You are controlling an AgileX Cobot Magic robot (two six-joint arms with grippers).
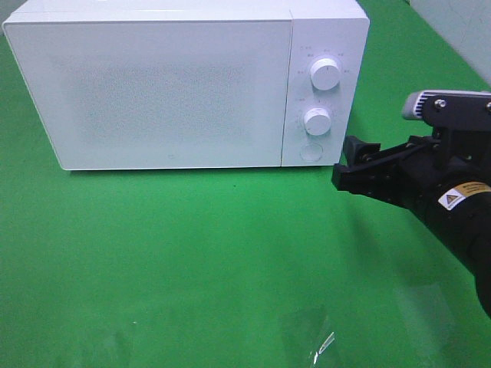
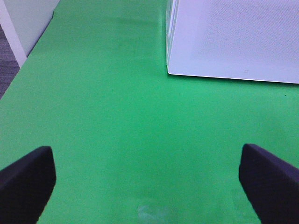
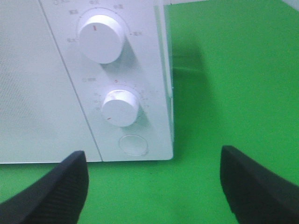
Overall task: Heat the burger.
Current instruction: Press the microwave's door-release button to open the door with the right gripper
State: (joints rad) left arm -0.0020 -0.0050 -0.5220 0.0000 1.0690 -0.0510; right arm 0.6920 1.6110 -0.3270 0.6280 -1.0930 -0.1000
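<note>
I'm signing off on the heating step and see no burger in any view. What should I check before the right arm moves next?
1. Microwave door shut: ok.
2. Burger inside: cannot tell, the door hides the interior.
3. Right gripper open and empty: ok.
4. Right gripper facing the lower knob, not touching it: ok.
5. Left gripper open, touching nothing: ok.
6. Lower knob's setting: cannot tell.

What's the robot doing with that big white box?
That white box is a microwave, and its door is shut. The robot's right gripper sits open beside the control panel, close to the lower dial and the round button, touching nothing. The left gripper hangs open over the green cloth, holding nothing. No burger is in view.
</note>
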